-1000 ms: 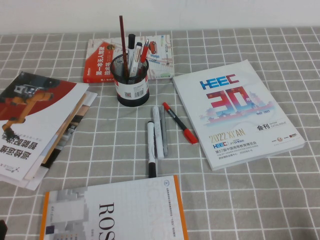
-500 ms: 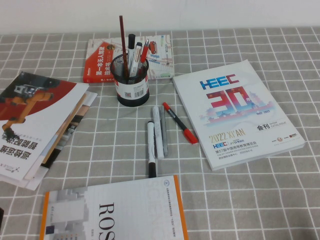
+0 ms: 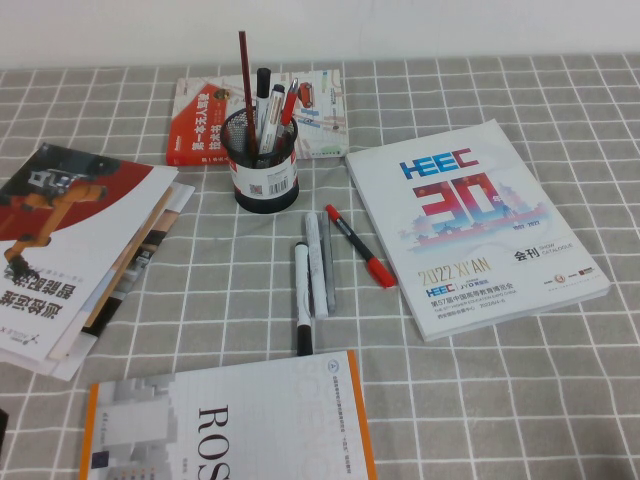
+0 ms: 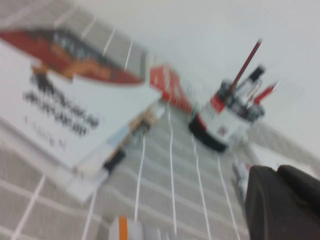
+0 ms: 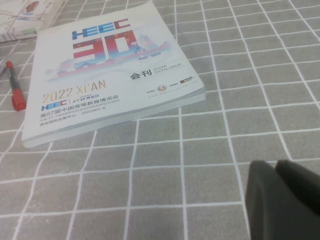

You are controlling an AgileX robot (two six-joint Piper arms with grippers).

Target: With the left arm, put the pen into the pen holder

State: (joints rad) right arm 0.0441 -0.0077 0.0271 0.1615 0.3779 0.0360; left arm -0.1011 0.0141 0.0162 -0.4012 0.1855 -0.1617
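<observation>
The pen [image 3: 301, 296] lies flat on the table [image 3: 520, 400], near the pen holder [image 3: 263, 160] and beside two other loose pens, so it is free to pick. The left gripper [image 4: 282, 202] moves with jaws closed, empty; the right gripper [image 5: 285, 200], I cannot tell.

The pen [image 3: 302, 298], white-barrelled with black cap and end, lies flat near the table's middle. The pen holder [image 3: 264, 160], a black mesh cup holding what appear to be several pens, stands upright toward the far edge.
</observation>
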